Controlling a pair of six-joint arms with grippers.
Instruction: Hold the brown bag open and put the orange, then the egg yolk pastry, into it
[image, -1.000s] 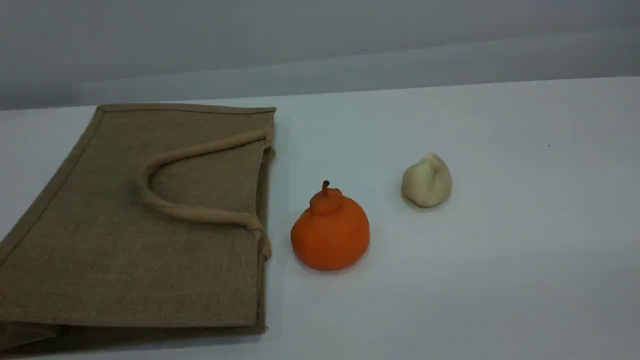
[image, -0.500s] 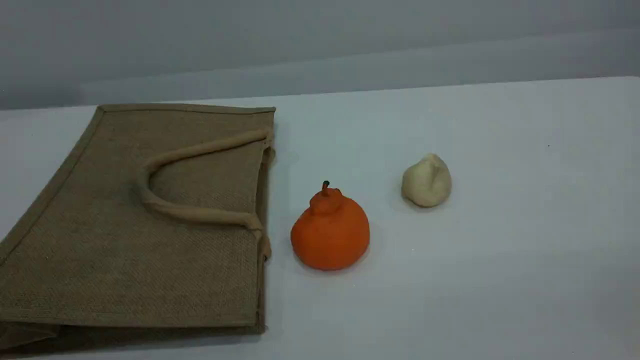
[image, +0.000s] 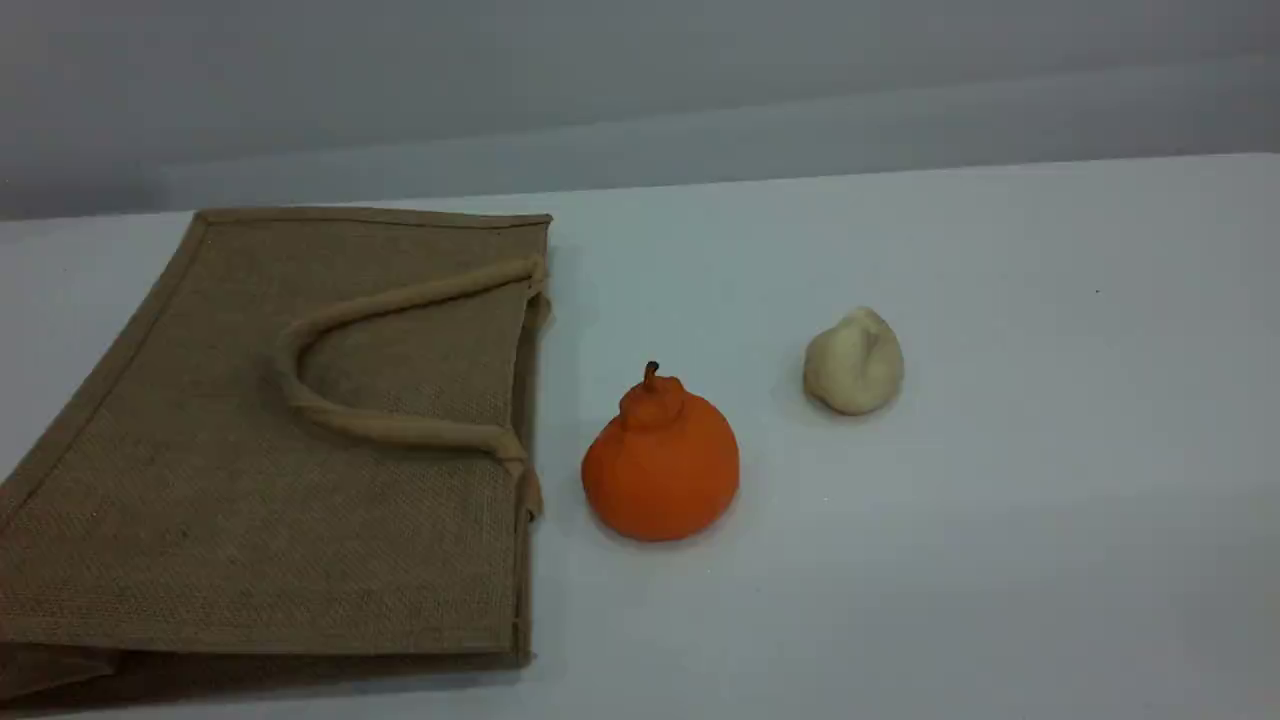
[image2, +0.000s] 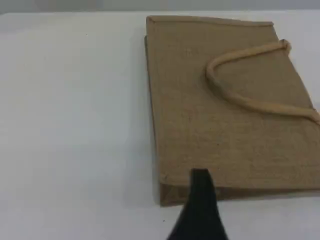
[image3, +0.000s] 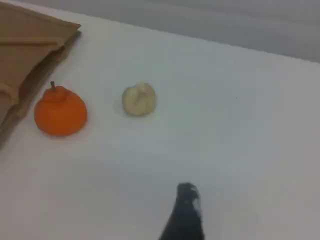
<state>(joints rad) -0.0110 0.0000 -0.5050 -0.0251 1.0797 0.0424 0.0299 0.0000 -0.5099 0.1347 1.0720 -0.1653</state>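
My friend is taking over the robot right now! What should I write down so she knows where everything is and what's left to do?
Left gripper: open, holding nothing, raised well above the table.
Right gripper: open, holding nothing, over bare table, well away from both foods.
Brown bag: lying flat and closed on the table's left, handle on top.
Orange: upright on the table just right of the bag's mouth edge, not touching it.
Egg yolk pastry: farther right and back, on its own.
Done: nothing yet.
Left: hold the bag open, put in the orange, then the pastry.
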